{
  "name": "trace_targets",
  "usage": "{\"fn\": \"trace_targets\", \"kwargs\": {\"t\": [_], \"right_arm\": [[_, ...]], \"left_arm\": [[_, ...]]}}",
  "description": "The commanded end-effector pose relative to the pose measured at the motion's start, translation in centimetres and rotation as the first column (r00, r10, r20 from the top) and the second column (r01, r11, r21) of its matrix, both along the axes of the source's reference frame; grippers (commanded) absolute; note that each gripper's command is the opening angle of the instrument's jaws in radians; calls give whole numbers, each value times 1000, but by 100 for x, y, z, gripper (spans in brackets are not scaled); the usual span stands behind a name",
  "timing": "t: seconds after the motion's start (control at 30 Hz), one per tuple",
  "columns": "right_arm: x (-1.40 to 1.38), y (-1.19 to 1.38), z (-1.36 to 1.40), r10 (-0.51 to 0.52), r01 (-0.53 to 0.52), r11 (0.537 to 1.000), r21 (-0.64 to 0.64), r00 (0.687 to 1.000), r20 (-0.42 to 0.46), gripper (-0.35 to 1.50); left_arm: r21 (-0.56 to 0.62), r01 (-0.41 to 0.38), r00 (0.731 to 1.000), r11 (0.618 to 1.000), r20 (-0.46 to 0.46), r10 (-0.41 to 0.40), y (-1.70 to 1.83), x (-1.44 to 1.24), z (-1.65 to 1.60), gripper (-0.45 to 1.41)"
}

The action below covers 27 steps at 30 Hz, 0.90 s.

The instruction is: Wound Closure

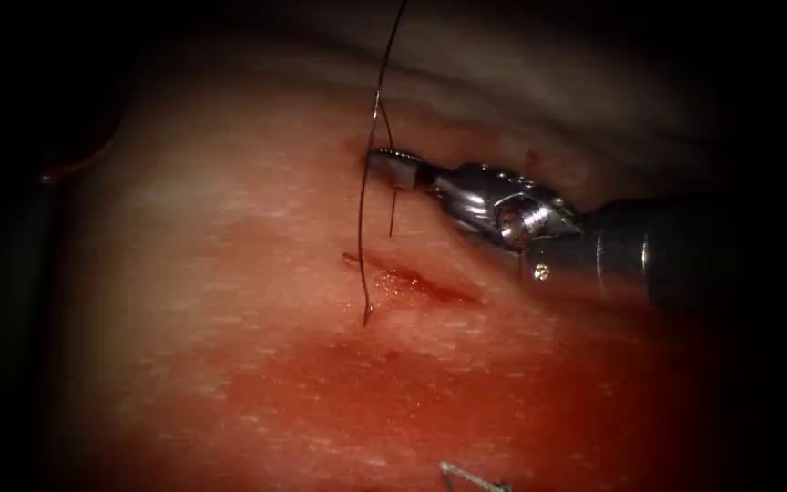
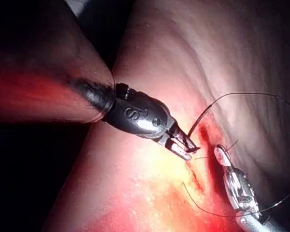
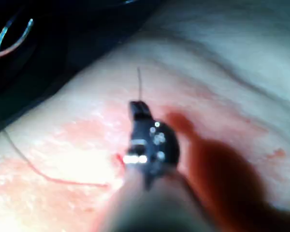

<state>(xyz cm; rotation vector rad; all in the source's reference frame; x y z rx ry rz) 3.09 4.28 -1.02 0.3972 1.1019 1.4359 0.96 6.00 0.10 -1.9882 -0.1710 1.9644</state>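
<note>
The cut (image 1: 416, 281) is a short red slit in the tissue (image 1: 229, 273). My right tool (image 1: 393, 169) reaches in from the right, above the cut, its jaws shut on a short thin thread end (image 1: 392, 219) that hangs down from them. A long dark thread (image 1: 361, 219) comes down from the top, passes the jaw tips, crosses the cut's left end and enters the tissue just below it. The left tool (image 1: 471, 478) hovers off to the left of the cut, jaws slightly open and holding the curved needle.
Red fluid (image 1: 430, 401) stains the tissue below the cut. A thin thread (image 3: 53, 179) lies on the tissue off to one side. The tissue's pale far edge (image 1: 548, 82) rises behind.
</note>
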Motion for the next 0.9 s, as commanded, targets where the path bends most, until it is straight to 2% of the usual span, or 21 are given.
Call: {"fn": "trace_targets", "kwargs": {"t": [0.03,0.1,0.13,0.27,0.47,0.63,0.67,0.73,0.8,0.87,0.9], "right_arm": [[8,2,7,-1,1,1000,-31,1000,-13,39],[4,6,7,-1,-2,993,-114,1000,-26,118],[1,7,6,2,-6,992,-125,999,-35,125],[-14,7,-6,-16,12,988,-154,1000,-26,130],[-29,2,-23,-25,20,981,-193,999,-22,130],[-30,0,-24,-33,30,978,-207,999,-14,130],[-32,0,-24,-37,33,977,-211,999,-11,130],[-33,0,-24,-40,37,976,-216,999,-9,130],[-36,-1,-24,-47,46,972,-230,999,0,130],[-40,-1,-24,-48,47,972,-230,999,1,130],[-43,-1,-24,-50,50,970,-238,999,9,131]], "left_arm": [[3,-5,1000,1000,6,5,-7,-5,7,-35],[-4,-36,999,999,-5,36,-15,-2,11,-35],[-2,-60,998,998,-13,60,-20,0,14,-35],[28,-156,986,987,-61,158,-44,12,34,-35],[103,-197,978,975,-54,203,-77,27,65,-35],[130,-214,974,968,-49,222,-75,21,63,-29],[190,-213,974,958,-35,224,-71,17,61,5],[307,-186,978,933,-29,205,-68,15,59,26],[399,-158,982,903,-33,187,-65,16,56,62],[427,-143,982,893,-48,180,-64,21,49,77],[438,-151,979,886,-57,195,-66,29,40,78]]}}
